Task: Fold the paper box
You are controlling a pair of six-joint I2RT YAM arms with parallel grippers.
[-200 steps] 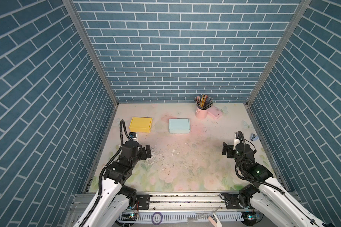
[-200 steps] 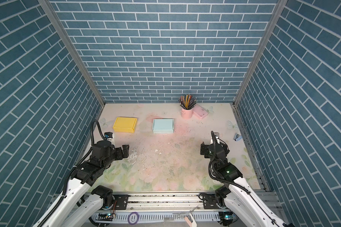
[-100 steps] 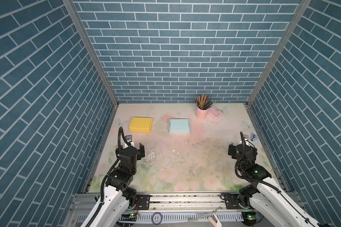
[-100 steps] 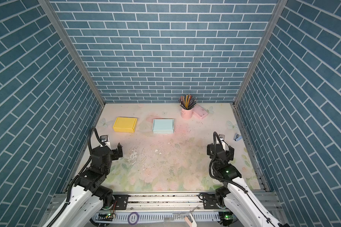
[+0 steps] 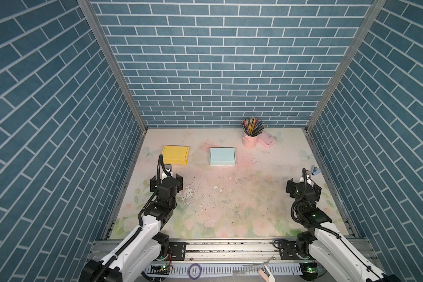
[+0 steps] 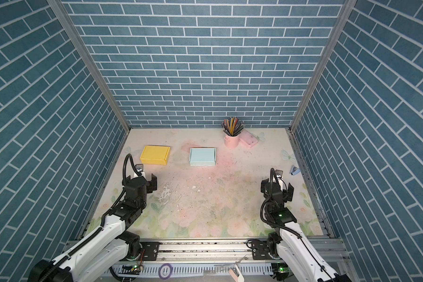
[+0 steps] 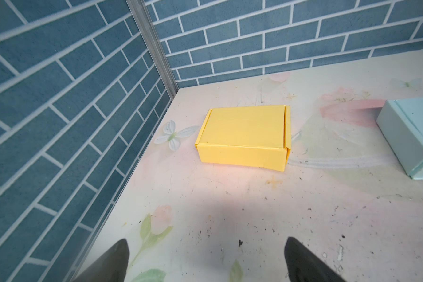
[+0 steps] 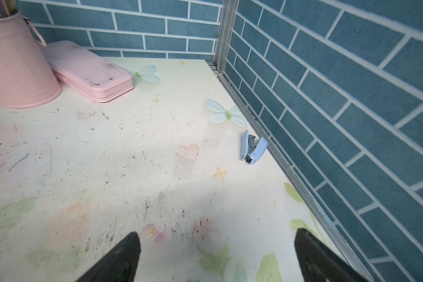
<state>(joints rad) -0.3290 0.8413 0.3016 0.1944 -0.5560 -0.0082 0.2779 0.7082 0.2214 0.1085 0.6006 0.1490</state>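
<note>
Left gripper (image 7: 206, 245) is hovering wide open, empty. Yellow paper box (image 5: 175, 158) is sitting closed just ahead, path clear. Blue paper box (image 5: 222, 156) is lying mid-table, with pink pencil cup (image 5: 250, 141) and pink case (image 5: 267, 141) sitting behind. Right gripper (image 8: 215, 238) is hanging open, empty, with stapler (image 5: 315, 171) lying beside the wall.

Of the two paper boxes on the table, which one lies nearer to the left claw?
The yellow box, by the left wall, just ahead of the left claw. The light blue box sits farther off, toward the middle.

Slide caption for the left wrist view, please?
Open, empty left pincer points at the closed yellow paper box on the floral table; a light blue box is partly in view.
</note>
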